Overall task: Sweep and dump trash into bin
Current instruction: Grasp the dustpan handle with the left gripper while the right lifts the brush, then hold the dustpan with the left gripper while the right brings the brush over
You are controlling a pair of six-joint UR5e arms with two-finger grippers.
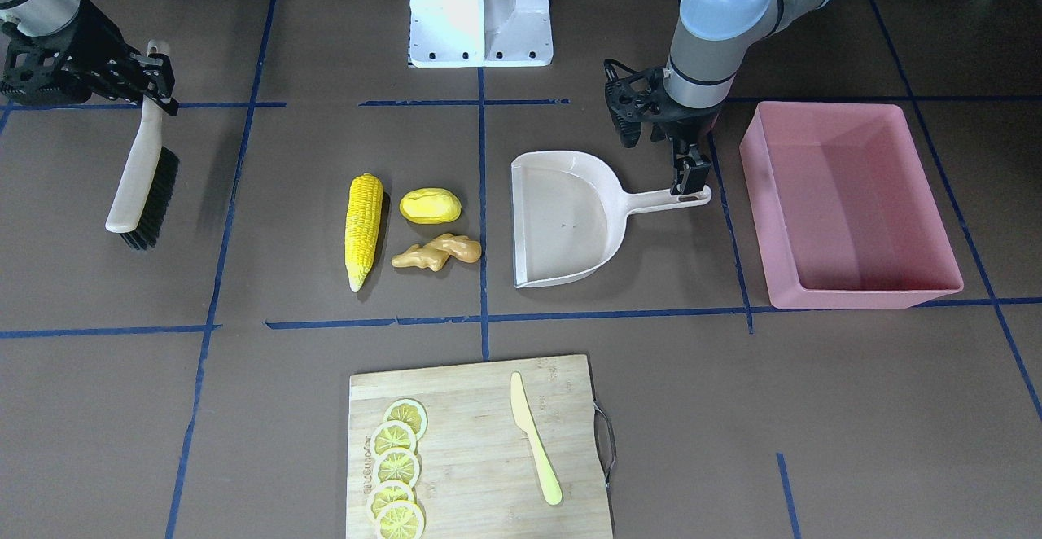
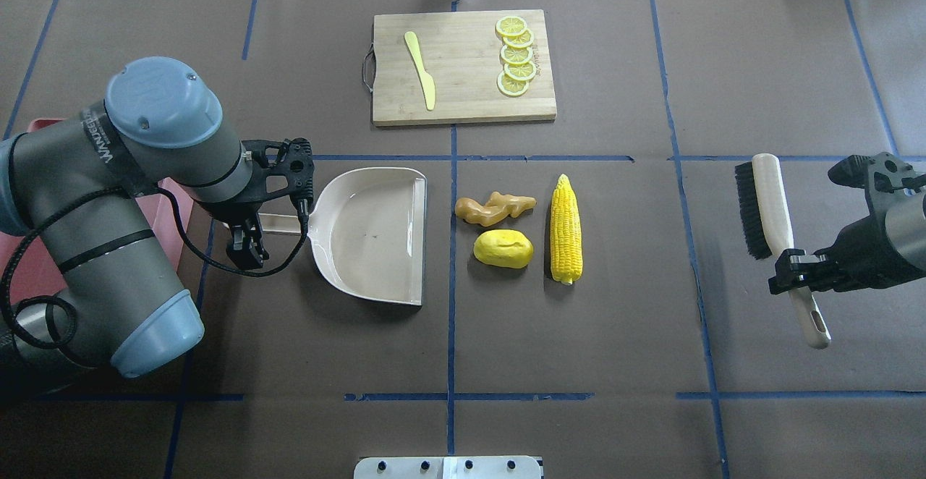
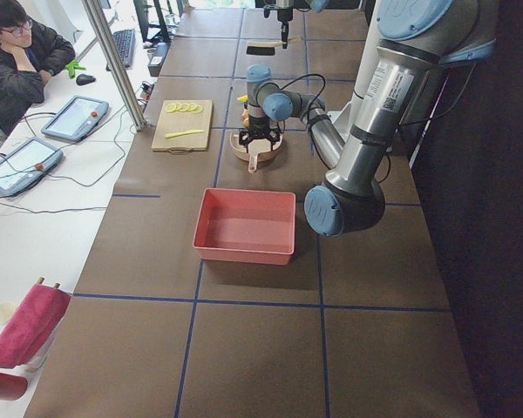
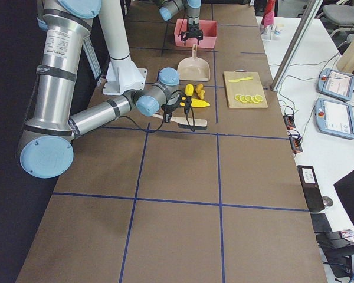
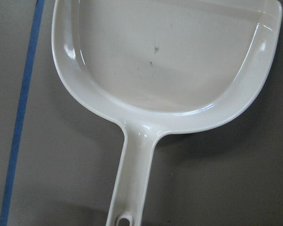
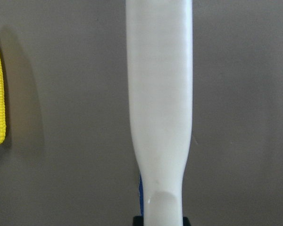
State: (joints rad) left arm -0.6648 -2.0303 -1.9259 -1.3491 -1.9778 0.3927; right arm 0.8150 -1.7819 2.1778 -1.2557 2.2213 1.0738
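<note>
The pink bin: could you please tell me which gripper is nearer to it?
Left. The left gripper is at the handle end of the dustpan, just beside the pink bin; the right gripper, clamped on the brush, is far off at the opposite end.

Across my worktop (image 2: pixel 579 320), left to right: bin (image 1: pixel 863 295), dustpan (image 2: pixel 372 233), ginger (image 2: pixel 495 208) behind potato (image 2: pixel 503 249), corn (image 2: pixel 566 228), brush (image 2: pixel 770 208); cutting board (image 2: pixel 463 95) beyond.

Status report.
Right claw shut on beige brush; left claw at beige plastic dustpan, grip unclear. Yellow corn cob, yellow potato lump, tan ginger root unswept. Pink tub empty.
</note>
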